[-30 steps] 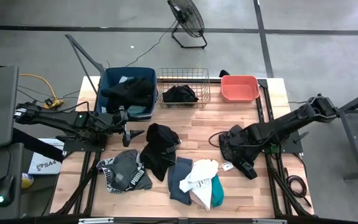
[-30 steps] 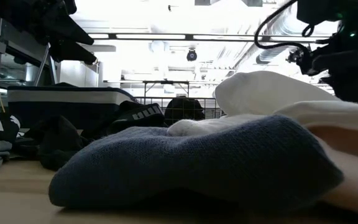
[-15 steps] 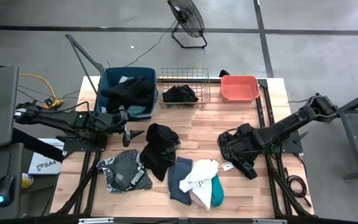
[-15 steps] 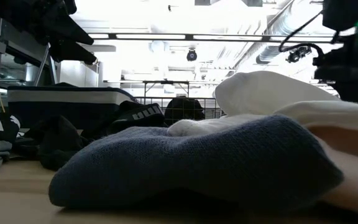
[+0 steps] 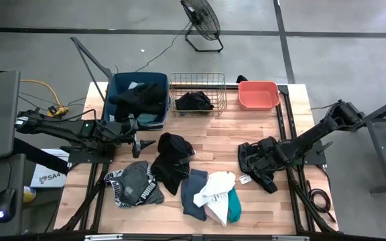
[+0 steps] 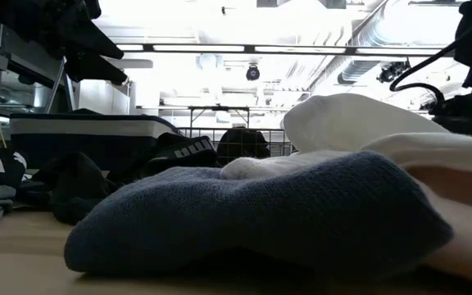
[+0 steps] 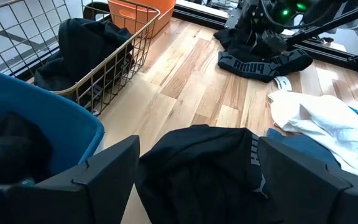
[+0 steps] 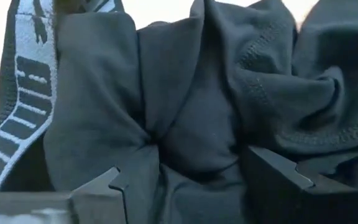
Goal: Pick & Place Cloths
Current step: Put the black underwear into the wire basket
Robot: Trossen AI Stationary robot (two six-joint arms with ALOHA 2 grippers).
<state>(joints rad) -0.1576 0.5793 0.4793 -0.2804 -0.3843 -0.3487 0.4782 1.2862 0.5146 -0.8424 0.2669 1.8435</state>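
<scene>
A black cloth with a lettered waistband (image 5: 265,178) lies on the table's right half. My right gripper (image 5: 252,159) points down at it, open, with a bulge of the cloth (image 8: 194,124) between its fingers. My left gripper (image 5: 143,144) hovers open at the table's left, above the heap of black cloths (image 7: 197,162) in the middle. Near the front edge lie a grey cloth with a striped band (image 5: 134,184), a slate-blue one (image 5: 193,194), a white one (image 5: 218,186), a teal one (image 5: 234,205) and a pale pink one (image 5: 214,213). My right gripper comes at the black cloth from above, its open fingers (image 8: 114,186) standing on either side of a bunched fold (image 8: 191,149) beside the waistband (image 8: 27,93). I cannot tell whether the fingertips touch the fabric. The cloth lies on the table.
Along the far edge stand a blue tub (image 5: 120,87) with black cloths, a wire basket (image 5: 198,79) holding a black cloth, and a coral tub (image 5: 258,95). Bare wood shows between the basket and the cloths (image 5: 213,134).
My right gripper has sunk toward the black cloth on the table's right half and rolled about its wrist while staying open. The cloths have not moved.
</scene>
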